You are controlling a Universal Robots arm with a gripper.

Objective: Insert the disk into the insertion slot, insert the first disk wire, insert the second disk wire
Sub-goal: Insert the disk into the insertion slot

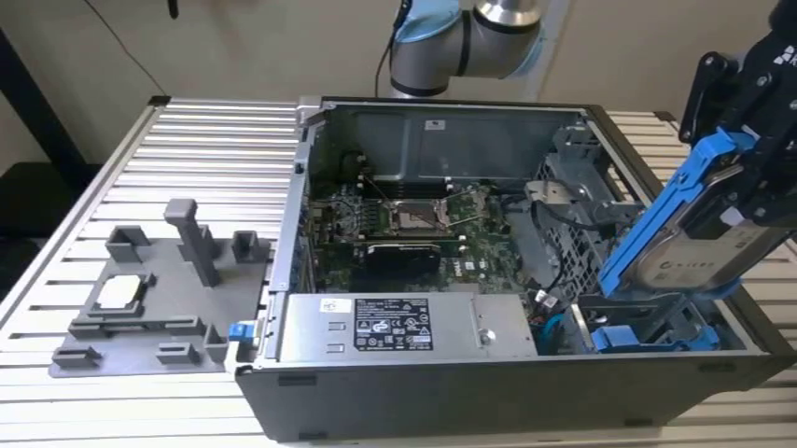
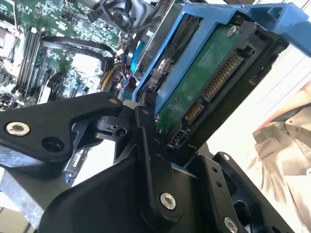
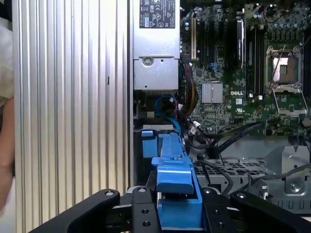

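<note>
The claw point(image 3: 178, 211) is clenching the disk point(image 1: 693, 264) by its blue carrier, tilting it over the drive bay point(image 1: 648, 334) in the open computer case point(image 1: 498, 397).

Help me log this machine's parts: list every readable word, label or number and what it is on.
White sticker on the grey boxy power supply: print too small to read.
Pale label on the silver-grey disk in its blue plastic carrier: blurred, unreadable.
Green motherboard: white markings too small to read.

Disk point(image 1: 692, 257), blue frame, tilted, above slot
</note>
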